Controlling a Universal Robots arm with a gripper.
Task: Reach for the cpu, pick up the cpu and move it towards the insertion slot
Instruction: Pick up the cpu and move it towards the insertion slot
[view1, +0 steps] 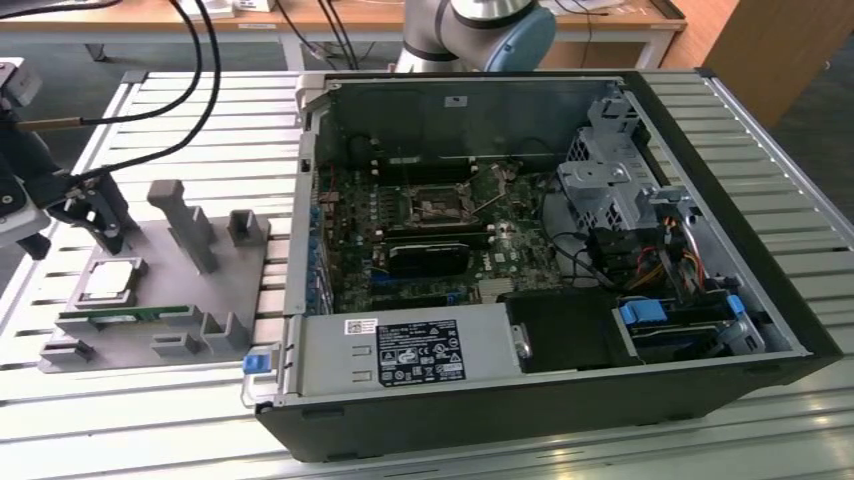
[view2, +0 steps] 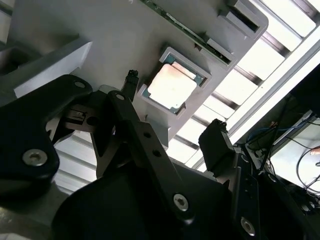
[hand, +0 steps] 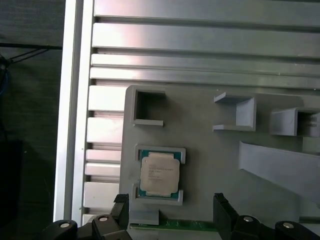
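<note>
The cpu (view1: 111, 283) is a small silvery square chip lying flat in a recess of the grey plastic fixture (view1: 220, 290), at the exterior view's left. It also appears in both wrist views as the cpu (view2: 171, 87) (hand: 159, 172). My gripper (view1: 78, 228) hangs just above the fixture, close to the chip and apart from it. The gripper (hand: 170, 204) (view2: 172, 109) is open, its two black fingers (hand: 221, 205) spread wider than the chip, with nothing between them. The insertion slot (view1: 437, 207) sits on the motherboard inside the open case.
The open computer case (view1: 767, 330) stands at the exterior view's right, with high walls around the motherboard. Grey upright posts (view1: 184, 225) rise from the fixture near the gripper. A green memory stick (view1: 127, 318) lies by the chip. Black cables (view1: 200, 80) hang above the slatted metal table (view1: 160, 420).
</note>
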